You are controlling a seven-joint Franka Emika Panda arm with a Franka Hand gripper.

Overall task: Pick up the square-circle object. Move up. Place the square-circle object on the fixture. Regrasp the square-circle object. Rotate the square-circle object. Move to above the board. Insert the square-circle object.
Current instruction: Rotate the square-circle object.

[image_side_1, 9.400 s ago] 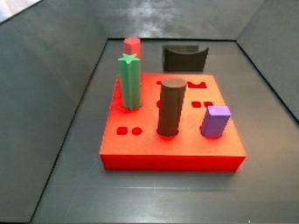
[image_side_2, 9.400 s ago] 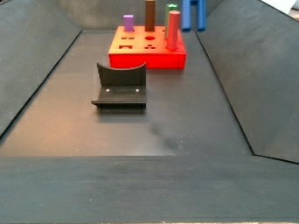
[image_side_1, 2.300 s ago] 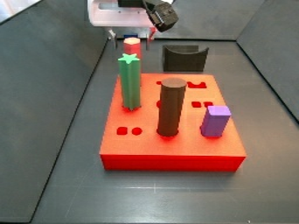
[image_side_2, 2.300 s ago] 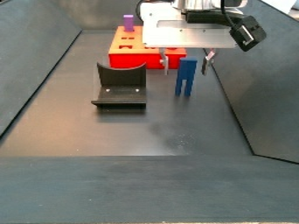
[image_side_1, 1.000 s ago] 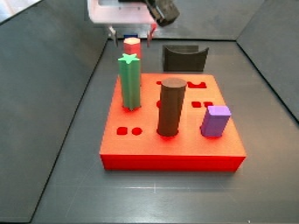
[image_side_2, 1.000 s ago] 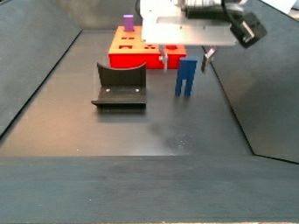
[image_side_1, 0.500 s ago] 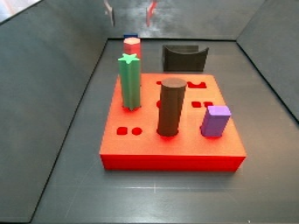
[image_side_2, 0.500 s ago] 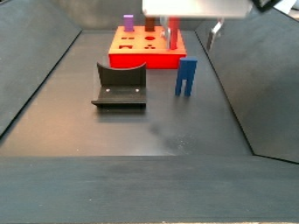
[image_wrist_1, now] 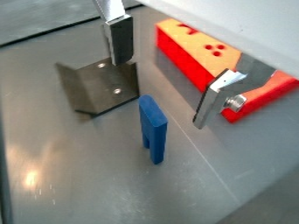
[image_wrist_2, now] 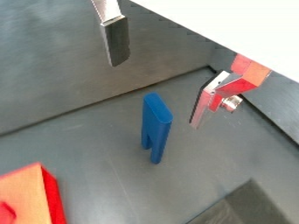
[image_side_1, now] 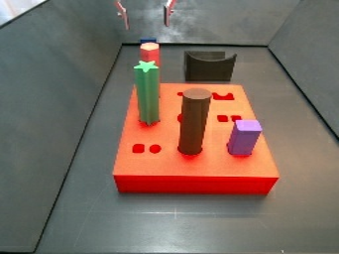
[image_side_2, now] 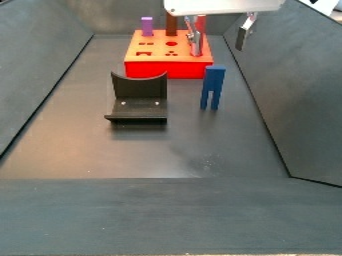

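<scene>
The square-circle object [image_side_2: 211, 87] is a blue piece standing upright on the dark floor, prongs down, just to the side of the board [image_side_2: 167, 68]. In both wrist views it stands below and between the fingers, untouched [image_wrist_1: 153, 129] [image_wrist_2: 153, 127]. My gripper [image_side_2: 218, 28] hangs open well above it, nothing between the silver fingers [image_wrist_1: 114, 39]. At the upper edge of a side view only the fingertips [image_side_1: 169, 12] show, and the blue piece's top shows behind the red peg. The fixture [image_side_2: 138, 95] [image_side_1: 209, 65] [image_wrist_1: 100, 83] sits on the floor near the board's end.
On the red board [image_side_1: 199, 171] stand a green star-topped post [image_side_1: 147, 91], a dark brown cylinder [image_side_1: 195, 121], a purple block [image_side_1: 244, 137] and a red peg [image_side_1: 150, 50]. Sloping grey walls [image_side_2: 287, 90] close in both sides.
The gripper, which stood low around the blue piece's top a second ago, has opened and risen straight up. The blue piece stays standing on the floor.
</scene>
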